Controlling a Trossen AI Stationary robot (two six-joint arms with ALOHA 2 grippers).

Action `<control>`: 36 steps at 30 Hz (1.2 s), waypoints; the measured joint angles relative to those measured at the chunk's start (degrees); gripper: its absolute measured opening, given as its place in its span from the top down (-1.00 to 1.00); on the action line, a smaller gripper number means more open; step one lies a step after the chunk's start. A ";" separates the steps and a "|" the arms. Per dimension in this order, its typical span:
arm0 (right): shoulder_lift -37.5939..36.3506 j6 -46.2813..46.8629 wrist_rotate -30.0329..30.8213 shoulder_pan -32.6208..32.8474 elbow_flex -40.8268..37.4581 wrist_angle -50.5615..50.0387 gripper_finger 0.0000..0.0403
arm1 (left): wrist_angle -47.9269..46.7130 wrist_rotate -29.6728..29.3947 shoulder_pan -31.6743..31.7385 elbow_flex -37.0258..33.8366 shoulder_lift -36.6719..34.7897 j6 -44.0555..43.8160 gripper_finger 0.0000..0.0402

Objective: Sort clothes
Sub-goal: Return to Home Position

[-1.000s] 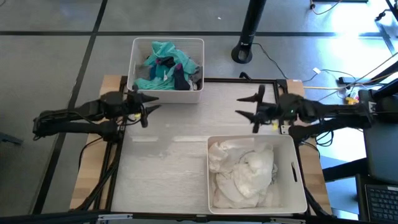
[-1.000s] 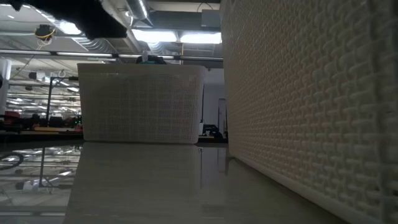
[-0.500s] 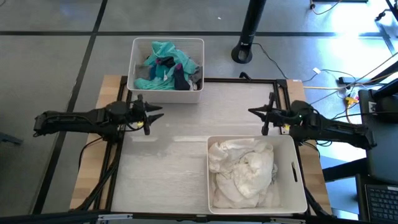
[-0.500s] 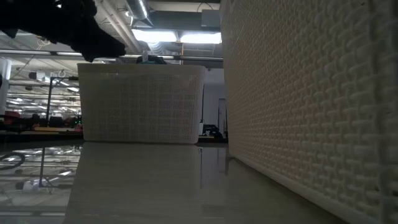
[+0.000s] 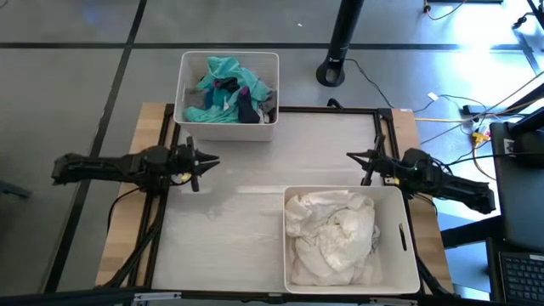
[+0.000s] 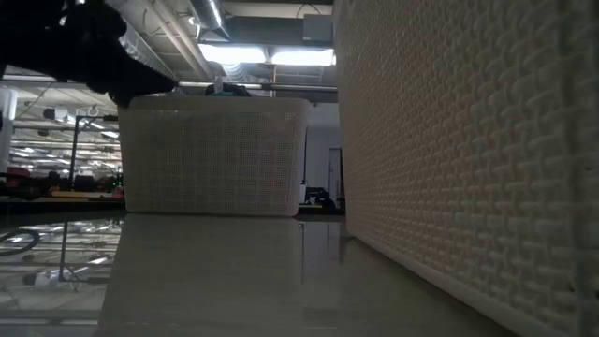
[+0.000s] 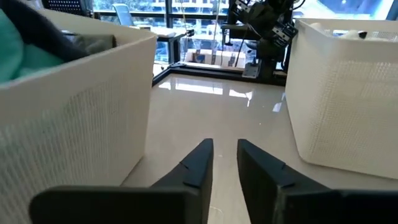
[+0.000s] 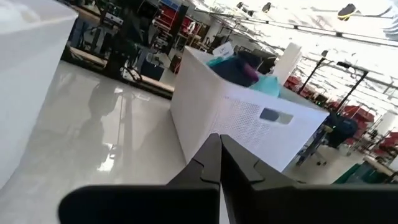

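The clothes lie in two white bins. Teal, dark and grey pieces point(image 5: 228, 85) fill the far bin point(image 5: 183, 89), which also shows in the right wrist view as the far bin point(image 8: 249, 124). White pieces point(image 5: 333, 234) fill the near right bin point(image 5: 408, 255). My left gripper point(image 5: 214, 160) hovers at the table's left, just in front of the far bin, fingers slightly apart with nothing between them point(image 7: 225, 149). My right gripper point(image 5: 352, 156) hovers at the table's right, beyond the near bin's far rim, shut and empty point(image 8: 219, 140).
Bare white tabletop point(image 5: 229, 229) stretches between the two bins. A black frame rail point(image 5: 327, 110) runs along the table's far edge, and a dark stand base point(image 5: 333, 72) sits on the floor beyond it. In the low view the near bin's wall point(image 6: 468, 159) fills the right.
My right gripper has shut with nothing in it and drawn back toward the table's right edge. My left gripper has moved a little toward the near edge and come lower, its fingers closing to a narrow gap. The clothes and bins have stayed still.
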 joint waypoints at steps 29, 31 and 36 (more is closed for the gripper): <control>-2.00 3.61 -2.56 0.07 -6.41 1.59 0.93 | -4.71 -1.97 0.00 -8.01 -17.83 0.32 0.94; -2.03 3.46 -2.20 0.07 -6.41 1.63 0.93 | -4.72 -1.98 0.00 -8.01 -17.84 1.09 0.94; -1.65 3.35 -1.87 0.07 -6.43 1.62 0.93 | -4.75 -1.98 0.00 -8.01 -17.84 1.36 0.94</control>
